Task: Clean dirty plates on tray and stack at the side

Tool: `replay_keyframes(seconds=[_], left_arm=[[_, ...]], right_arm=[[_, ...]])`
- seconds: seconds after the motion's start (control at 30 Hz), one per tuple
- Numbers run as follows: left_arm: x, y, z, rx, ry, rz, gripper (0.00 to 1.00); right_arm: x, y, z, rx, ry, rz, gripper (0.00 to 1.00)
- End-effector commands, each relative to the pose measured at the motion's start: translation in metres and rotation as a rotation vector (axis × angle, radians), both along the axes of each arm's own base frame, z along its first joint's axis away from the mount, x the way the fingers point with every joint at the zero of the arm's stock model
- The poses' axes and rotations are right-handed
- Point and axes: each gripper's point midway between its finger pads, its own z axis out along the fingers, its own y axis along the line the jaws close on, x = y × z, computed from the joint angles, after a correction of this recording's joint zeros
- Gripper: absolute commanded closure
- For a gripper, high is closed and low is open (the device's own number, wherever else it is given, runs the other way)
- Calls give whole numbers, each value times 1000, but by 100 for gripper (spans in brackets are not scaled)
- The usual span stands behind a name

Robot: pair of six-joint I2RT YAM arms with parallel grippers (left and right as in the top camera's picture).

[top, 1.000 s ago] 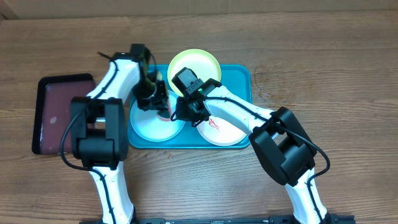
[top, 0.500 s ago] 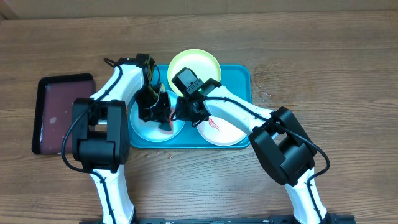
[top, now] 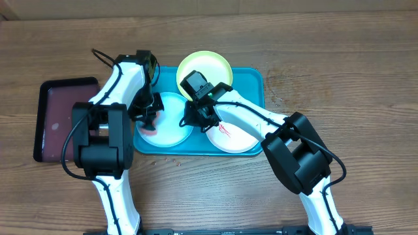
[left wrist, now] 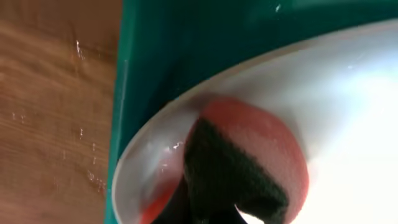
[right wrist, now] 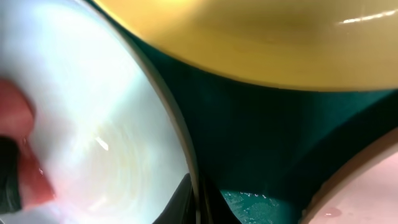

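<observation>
Three plates on the tray (top: 253, 81): the pale blue plate (top: 173, 125) is right under both sets of jaws, with the yellow-green plate (top: 204, 67) just past the right jaws and the white plate (top: 234, 138) beside them. Left jaws are clamped on a red sponge (left wrist: 261, 143) near its rim, and right jaws seem pinched tight on the opposite rim. Looks like light, stiff, slick plastic, so I'd grab the rim lip
</observation>
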Motion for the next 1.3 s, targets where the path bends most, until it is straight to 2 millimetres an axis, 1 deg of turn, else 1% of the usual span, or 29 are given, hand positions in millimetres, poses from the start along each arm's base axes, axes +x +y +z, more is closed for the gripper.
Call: replay_keyframes(seconds=[0.0,0.07,0.17,0.23,0.27,0.43,0.57,0.63,0.73,0.9,0.97,1.0,1.07,1.1,1.17,1.2,1.27], left_arm=[[16,-31,-25,-148,-65,8,96],[16,-55,-33,-266,-80,-23,96],[10,-88,-36,-418,-89,-107,96],[7,-104,-33,-494,-94,-192,96],[6,-109,-31,-516,-97,-234,96],[7,-110,-23,-526,-91,-260,96],[14,-123,1,-615,-115,-359,96],[16,-124,7,-614,-114,-366,96],[10,-123,6,-611,-85,-337,96],[-4,-121,-6,-600,-42,-323,96],[-10,-108,-16,-518,-14,-320,96],[-12,-91,-23,-411,10,-290,96],[-14,-50,-28,-170,41,-195,96],[-15,-29,-26,-56,52,-141,96],[-16,-6,-19,53,64,-90,96],[-14,2,-14,76,64,-78,96],[-6,8,-4,79,50,-60,96]], right_arm=[[0,-5,-16,-41,10,-3,96],[0,-6,-16,-41,9,-3,96],[0,-6,-16,-41,9,-3,96],[0,-5,-16,-41,9,-3,96],[0,-5,-16,-39,8,-3,96],[2,-4,-15,-35,3,-2,96],[2,-4,-15,-34,0,2,96],[2,-3,-15,-32,-2,1,96],[3,-3,-15,-31,-3,1,96],[2,-4,-15,-34,1,2,96],[0,-4,-15,-34,5,8,96],[0,-3,-15,-30,5,24,96],[-3,0,-15,-20,3,69,96],[-3,0,-14,-20,-2,89,96],[-3,0,-15,-23,-7,106,96],[-3,0,-14,-23,-8,109,96],[-3,0,-14,-22,-11,113,96]])
